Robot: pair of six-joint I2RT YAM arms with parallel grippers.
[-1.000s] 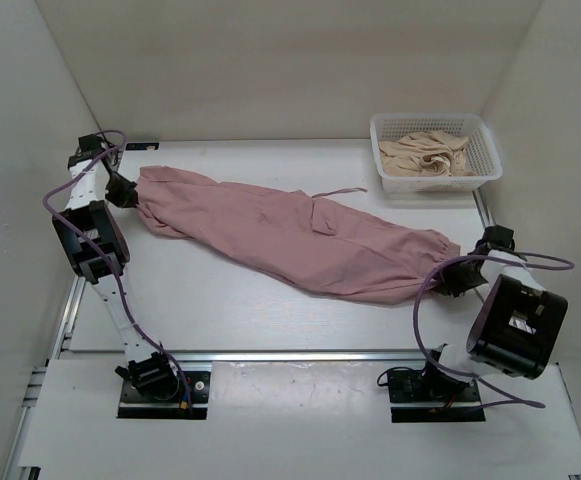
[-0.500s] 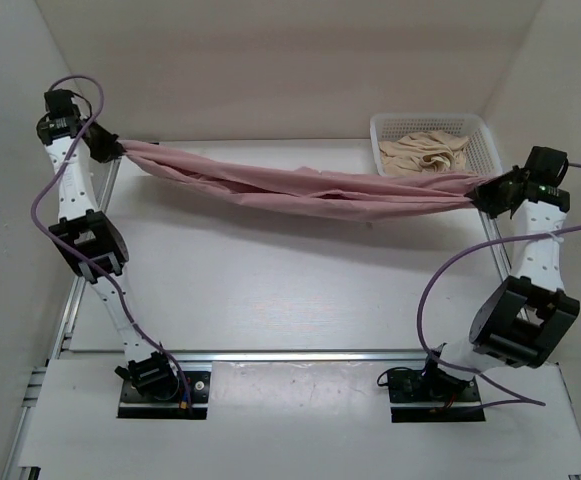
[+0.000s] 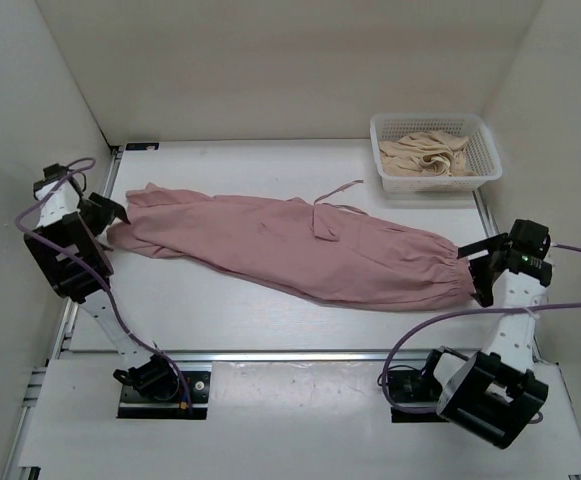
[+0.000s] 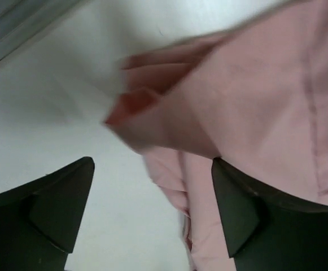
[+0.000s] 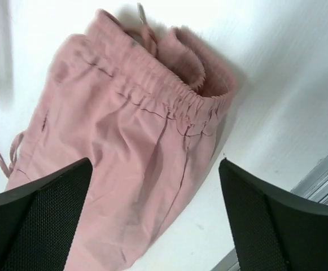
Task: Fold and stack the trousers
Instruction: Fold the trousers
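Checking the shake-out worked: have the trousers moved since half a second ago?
Yes. The trousers dropped from mid-air, level with the basket, to lie on the table nearer the front edge.

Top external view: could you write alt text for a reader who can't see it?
Dusty-pink trousers lie stretched lengthwise across the white table, slanting from the left side toward the near right. The left gripper and right gripper sit open at their two ends, holding nothing. A white basket with beige cloth stands in the far right corner.
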